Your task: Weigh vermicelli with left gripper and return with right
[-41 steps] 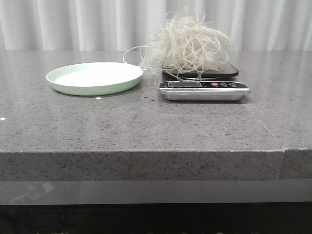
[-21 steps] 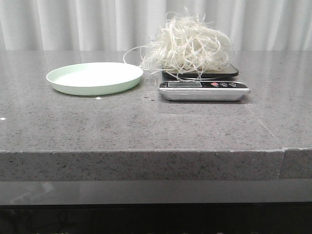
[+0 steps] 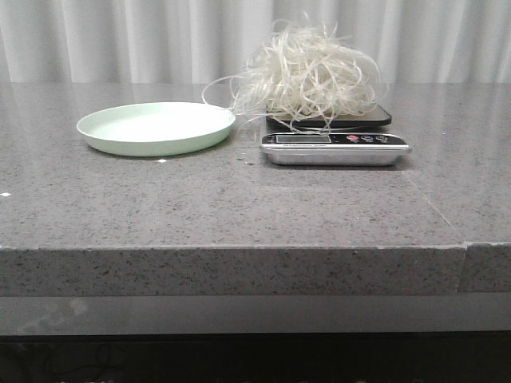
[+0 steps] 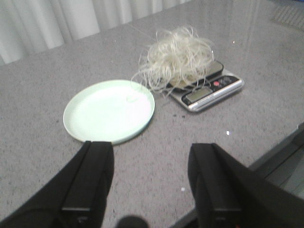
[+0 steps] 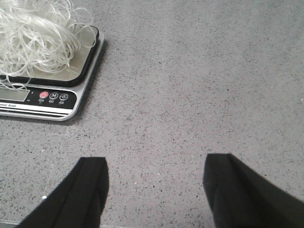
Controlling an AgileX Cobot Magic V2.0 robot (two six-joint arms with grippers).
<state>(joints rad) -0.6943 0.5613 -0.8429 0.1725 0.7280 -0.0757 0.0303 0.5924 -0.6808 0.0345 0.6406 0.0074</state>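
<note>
On the grey speckled worktop (image 3: 239, 199) I see the vermicelli (image 3: 307, 76) heaped on the dark platform of a small kitchen scale (image 3: 335, 148), a fluffy whitish tangle that covers most of the platform and spills over its edges. A few stray loops reach out toward the pale-green plate (image 3: 156, 128), which sits just beside the scale on the robot's left side; from my left wrist camera one thin strand seems to lie across the plate's far rim, though the picture is too soft for me to be sure it touches. The plate holds no mound, only that possible wisp.

My left gripper (image 4: 151, 183) hangs above the worktop, short of the plate (image 4: 109, 111), with its two black fingers (image 4: 90, 180) spread wide and nothing between them. The vermicelli (image 4: 178, 57) and the scale (image 4: 209, 90) lie well beyond it.

My right gripper (image 5: 154, 192) hovers over bare stone, off to the side of the scale (image 5: 47, 99), its fingers (image 5: 232, 190) likewise held well apart and gripping nothing. The scale's silver front with its small round buttons and display faces me; I cannot read the display. White curtains (image 3: 120, 40) hang behind the worktop.
</note>
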